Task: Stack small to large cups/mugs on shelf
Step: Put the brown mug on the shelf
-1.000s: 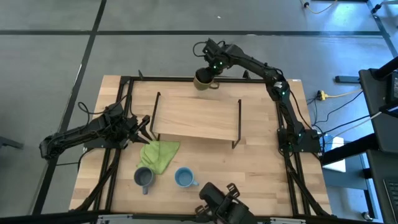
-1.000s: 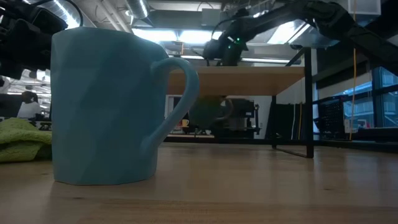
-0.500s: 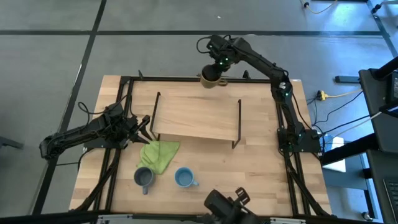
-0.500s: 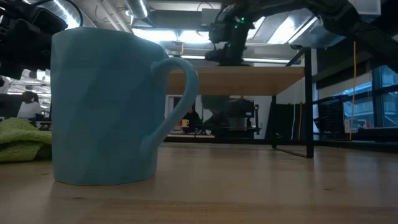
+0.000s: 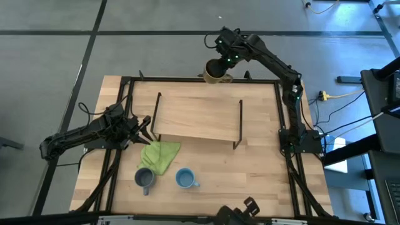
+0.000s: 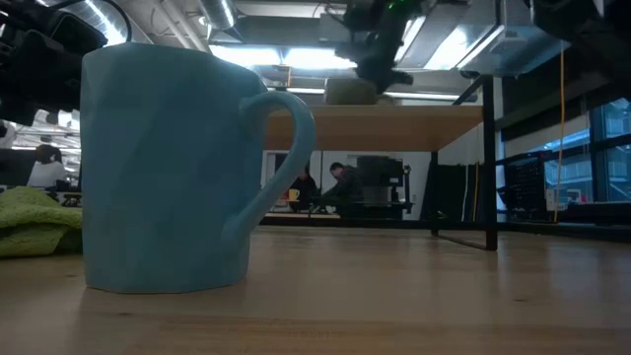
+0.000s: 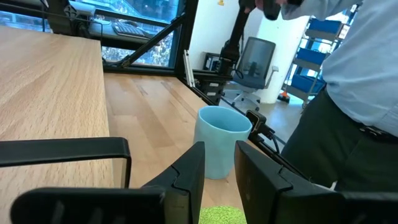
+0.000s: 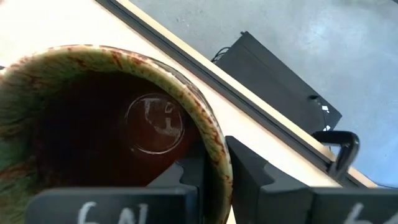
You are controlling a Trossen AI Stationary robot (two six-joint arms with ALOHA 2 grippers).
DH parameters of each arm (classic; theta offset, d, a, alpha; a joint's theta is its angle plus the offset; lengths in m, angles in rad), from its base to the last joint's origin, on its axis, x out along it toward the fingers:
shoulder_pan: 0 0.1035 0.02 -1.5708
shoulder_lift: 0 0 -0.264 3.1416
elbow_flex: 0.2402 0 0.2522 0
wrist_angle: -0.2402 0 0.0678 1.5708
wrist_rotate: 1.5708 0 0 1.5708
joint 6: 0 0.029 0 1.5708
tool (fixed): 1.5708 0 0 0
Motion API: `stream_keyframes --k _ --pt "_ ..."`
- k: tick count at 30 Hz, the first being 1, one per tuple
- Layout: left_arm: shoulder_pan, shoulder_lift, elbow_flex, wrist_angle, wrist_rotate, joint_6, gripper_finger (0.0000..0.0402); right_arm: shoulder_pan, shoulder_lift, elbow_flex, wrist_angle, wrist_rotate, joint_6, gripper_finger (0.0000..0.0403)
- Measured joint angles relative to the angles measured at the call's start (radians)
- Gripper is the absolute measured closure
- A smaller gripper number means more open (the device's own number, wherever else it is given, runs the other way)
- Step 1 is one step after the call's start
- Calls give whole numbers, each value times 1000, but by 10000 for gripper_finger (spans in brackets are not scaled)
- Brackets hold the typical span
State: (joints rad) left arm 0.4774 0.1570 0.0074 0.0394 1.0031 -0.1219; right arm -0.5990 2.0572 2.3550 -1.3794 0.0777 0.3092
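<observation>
the olive-brown mug (image 5: 215, 70), dark inside with a speckled green rim, hangs above the far edge of the shelf (image 5: 197, 117), its wall clamped by the right pincer (image 5: 224, 61). the shelf, a light-wood board on thin black rod legs, stands bare mid-surface. the grey-blue mug (image 5: 144, 179) and light-blue mug (image 5: 184, 179) stand upright, side by side, near the front edge.

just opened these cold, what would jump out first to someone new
The right gripper holds the olive-brown mug by its rim, lifted at the table's far edge behind the shelf, jaws pinching the wall. In the low view the light-blue mug fills the foreground; from above it stands at the near edge beside the grey-blue mug, just below the lime-green cloth. The left gripper waits by the shelf's left end.
</observation>
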Motion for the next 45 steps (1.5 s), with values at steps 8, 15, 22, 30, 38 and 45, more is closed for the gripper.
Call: stream_keyframes --k 8,15,22,30,38,45 --pt "0 0 0 0 0 0 319 57 -70 1 -114 -60 75 355" --pt "0 0 0 0 0 0 319 153 -77 0 -195 -84 156 355" --pt "0 0 0 0 0 0 319 248 -79 -2 -193 -107 209 355" --pt "0 0 0 0 0 0 319 319 -79 -68 -190 -106 274 355" --pt "0 0 0 0 0 0 319 335 -78 -157 -192 -65 344 355" --pt "0 0 0 0 0 0 319 356 -77 -164 -191 -61 403 355"
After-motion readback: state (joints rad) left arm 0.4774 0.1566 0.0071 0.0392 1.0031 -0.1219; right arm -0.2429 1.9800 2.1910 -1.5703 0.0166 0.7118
